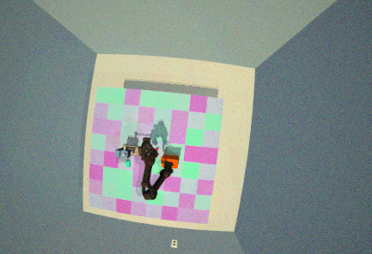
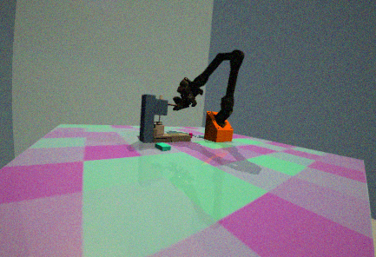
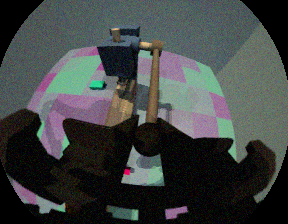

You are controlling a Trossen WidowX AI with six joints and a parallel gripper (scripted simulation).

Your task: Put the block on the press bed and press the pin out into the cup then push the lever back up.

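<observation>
- Top view: gripper (image 1: 144, 150) (image 2: 176, 104) (image 3: 147, 119) at the free end of the folded arm (image 1: 147, 172) (image 2: 234, 71), beside the press (image 1: 121, 153) (image 2: 147, 117) (image 3: 116, 60). Its grip is masked by its own body here. Orange base (image 1: 174, 159) (image 2: 211, 130), well apart from the press.
- Top view, further items: wooden bed (image 1: 132, 148) (image 2: 174, 137) (image 3: 120, 111), reaching from the press toward the arm; teal piece (image 1: 128, 163) (image 2: 163, 147) (image 3: 97, 85), on the table beside the press. The block cannot be singled out.
- Exterior view: block (image 2: 158, 129), pale brown, upright on the bed at the press column, below the slender punch (image 2: 159, 117). The two look in line from this side; whether they touch is too small to tell. Pin and cup not identified; whether the pin is out cannot be told.
- Exterior view, lever (image 2: 170, 104) (image 3: 153, 85): roughly level, running from the press head to the gripper.
- Wrist view: fingers clamped on the dark knob at the lever's end; the lever runs from it to its pivot at the press head. Small red item (image 1: 157, 149) (image 2: 191, 135) (image 3: 127, 172) seen below, between the fingers.
- Step in hand, by judgement: the lever stroke, placing apparently done. Next move calls for a downward arc, grip kept, until the pin drops; then the return upward and a clean release. A sideways drag could slip the knob or shift the press.
</observation>
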